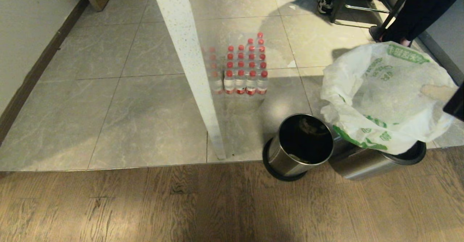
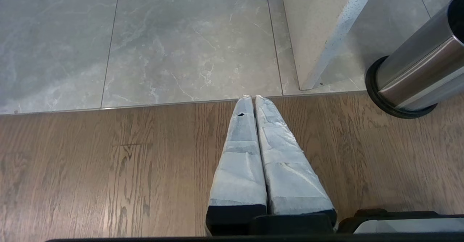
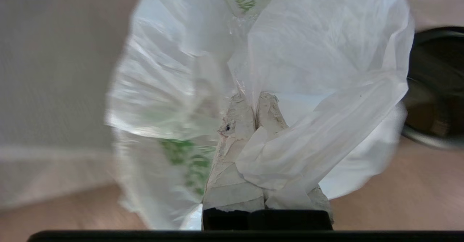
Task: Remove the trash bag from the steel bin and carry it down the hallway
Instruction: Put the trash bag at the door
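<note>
Head view: trash bag [image 1: 384, 97] is hanging open above a steel bin [image 1: 366, 160], mouth gaping; right gripper [image 1: 440, 91] is entering at the right edge, pinching the bag's rim. A second, upright bin [image 1: 302, 146] is standing just beside it on the floor [image 1: 145, 205].

Left wrist view: left gripper [image 2: 251, 99] is hovering over wood flooring, jaws pressed together, gripping nothing; the upright bin [image 2: 417, 75] is sitting off to one side.

Right wrist view: right gripper [image 3: 253, 97], jaws clamped on the trash bag [image 3: 308, 68], plastic billowing beyond and around the jaws.

Home-like interior: marbled floor tiles [image 1: 119, 119], wood flooring [image 1: 181, 205], bottled-water pack [image 1: 243, 68].
</note>
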`<state>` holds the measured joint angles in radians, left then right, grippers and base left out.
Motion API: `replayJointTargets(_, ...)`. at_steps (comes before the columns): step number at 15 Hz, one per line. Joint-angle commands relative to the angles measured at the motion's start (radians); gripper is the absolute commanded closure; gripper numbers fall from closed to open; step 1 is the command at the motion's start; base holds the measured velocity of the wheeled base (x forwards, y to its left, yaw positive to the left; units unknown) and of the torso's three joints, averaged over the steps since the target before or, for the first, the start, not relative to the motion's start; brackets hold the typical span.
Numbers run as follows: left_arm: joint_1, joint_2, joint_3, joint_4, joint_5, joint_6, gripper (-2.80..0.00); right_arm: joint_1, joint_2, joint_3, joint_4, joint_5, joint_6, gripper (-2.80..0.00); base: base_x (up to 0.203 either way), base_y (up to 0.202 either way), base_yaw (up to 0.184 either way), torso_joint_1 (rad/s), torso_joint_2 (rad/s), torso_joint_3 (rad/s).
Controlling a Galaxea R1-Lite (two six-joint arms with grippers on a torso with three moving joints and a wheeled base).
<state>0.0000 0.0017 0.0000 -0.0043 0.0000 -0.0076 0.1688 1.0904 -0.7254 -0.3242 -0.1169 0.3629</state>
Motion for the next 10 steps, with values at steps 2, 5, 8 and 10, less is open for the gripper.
replayJointTargets(2, 0.000, 0.000, 0.000, 0.000, 0.000, 0.000, 0.00, -0.044, -0.313, 0.149, 0.095, 0.057, -0.074, 0.00, 0.000, 0.000, 0.000, 0.000, 0.00, 0.000)
replayJointTargets(5, 0.000, 0.000, 0.000, 0.000, 0.000, -0.001, 0.00, -0.092, -0.559, 0.360, 0.160, 0.113, -0.187, 0.00, 0.000, 0.000, 0.000, 0.000, 0.00, 0.000)
replayJointTargets(8, 0.000, 0.000, 0.000, 0.000, 0.000, 0.000, 0.00, -0.208, -0.728, 0.434, 0.384, 0.219, -0.285, 0.00, 0.000, 0.000, 0.000, 0.000, 0.00, 0.000)
replayJointTargets(10, 0.000, 0.000, 0.000, 0.000, 0.000, -0.001, 0.00, -0.203, -0.858, 0.504, 0.420, 0.185, -0.303, 0.00, 0.000, 0.000, 0.000, 0.000, 0.00, 0.000)
